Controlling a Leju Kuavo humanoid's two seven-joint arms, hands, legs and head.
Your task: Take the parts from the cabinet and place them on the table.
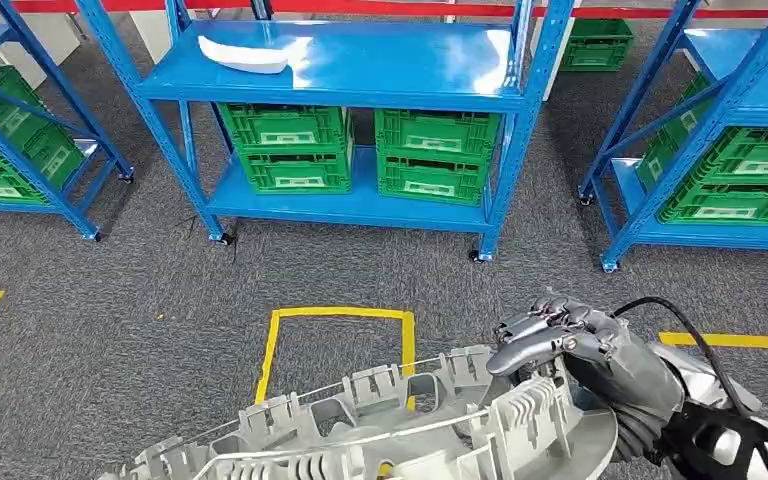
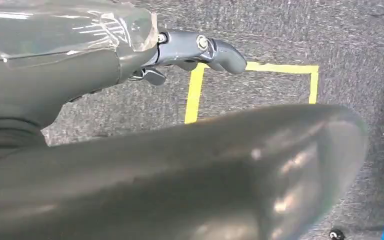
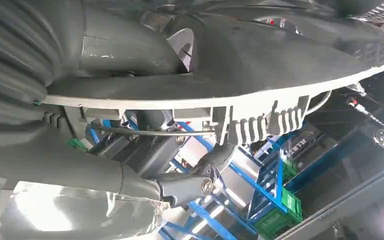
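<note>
head view: right hand [image 1: 570,345] fingers [image 1: 520,355] seemingly grip grey part [image 1: 380,430].

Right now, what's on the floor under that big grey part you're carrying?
Under the grey part lies grey carpet with a yellow tape square marked on it. The part covers the square's near side and the floor beyond that.

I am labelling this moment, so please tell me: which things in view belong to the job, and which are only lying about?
Belong to the job:
- grey ribbed part
- right hand, holding the part's edge
- left hand, beside the part
- blue shelf rack

Only lying about:
- green crates
- white piece on the rack's top shelf
- yellow floor square
</note>
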